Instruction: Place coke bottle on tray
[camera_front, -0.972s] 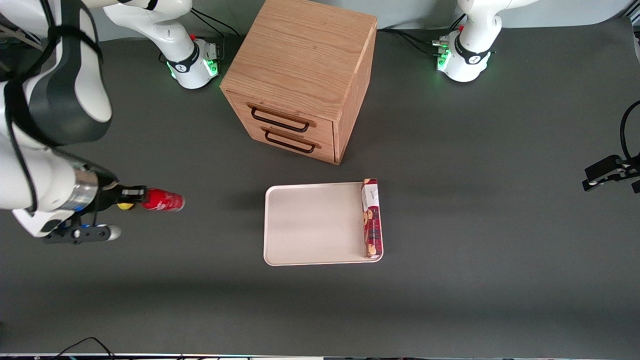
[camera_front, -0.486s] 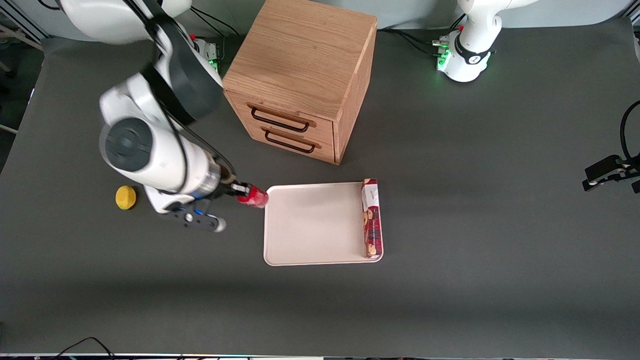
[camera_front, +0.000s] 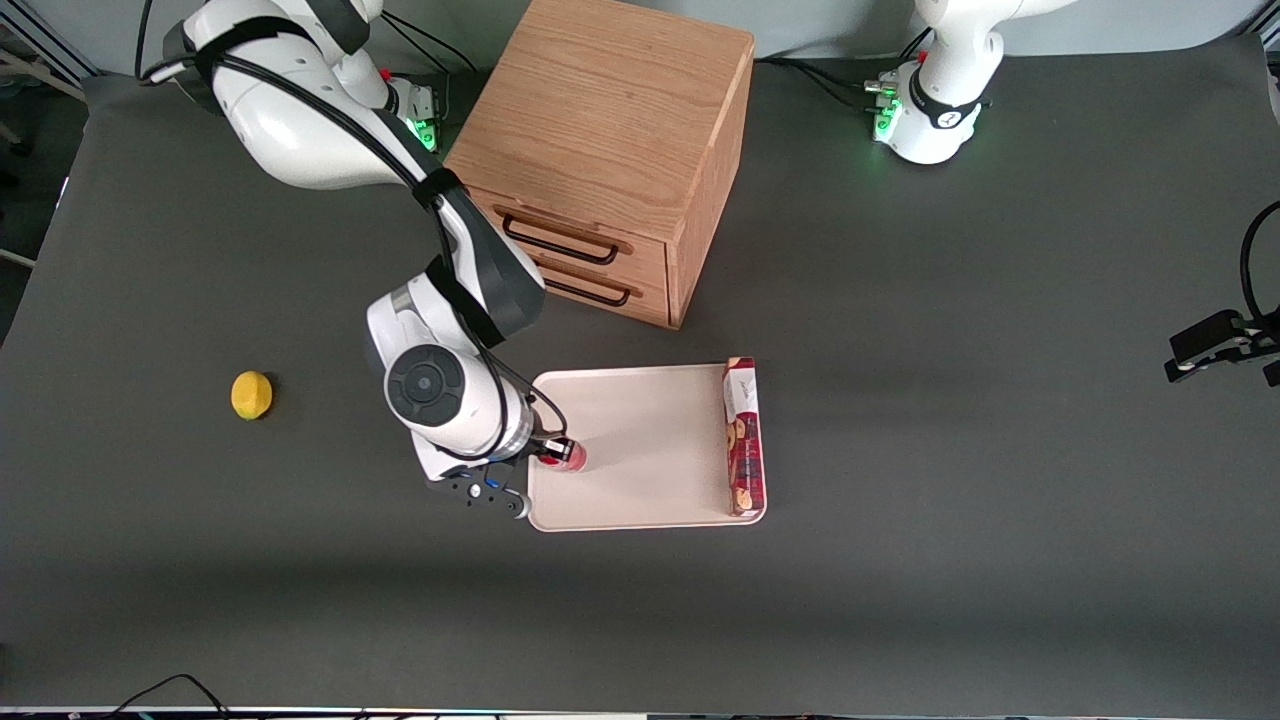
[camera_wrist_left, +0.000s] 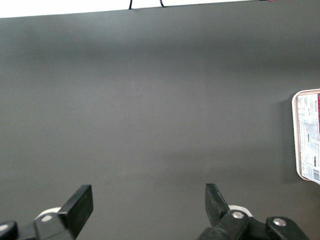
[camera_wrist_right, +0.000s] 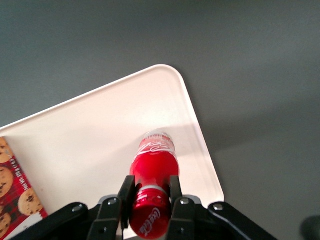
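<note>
1. Over the tray's (camera_front: 650, 440) edge nearest the working arm, the gripper (camera_front: 556, 453) clamps the coke bottle (camera_front: 563, 456); its two black fingers (camera_wrist_right: 126, 194) press against either side of the bottle's upper part, closed just to the bottle's width.
2. From the right wrist view the coke bottle (camera_wrist_right: 154, 174) juts out past the fingertips, its base end pointing away from the gripper (camera_wrist_right: 150, 195) and hanging over the cream-white tray (camera_wrist_right: 90, 135), close to one rounded corner.
3. White lettering shows on the bottle's red body both between the fingers and farther toward its base.
4. Whether the base touches the tray surface or hangs just above it cannot be told from either view.
5. A long red cookie box (camera_front: 742, 437) lies along the tray's rim toward the parked arm's end, well apart from the bottle; its cookie print also shows in the right wrist view (camera_wrist_right: 15, 195).
6. A wooden two-drawer cabinet (camera_front: 610, 150) stands farther from the front camera than the tray, its drawer fronts facing the tray.
7. A yellow lemon (camera_front: 251, 395) sits on the dark table (camera_front: 1000, 450) toward the working arm's end, well apart from the gripper.
</note>
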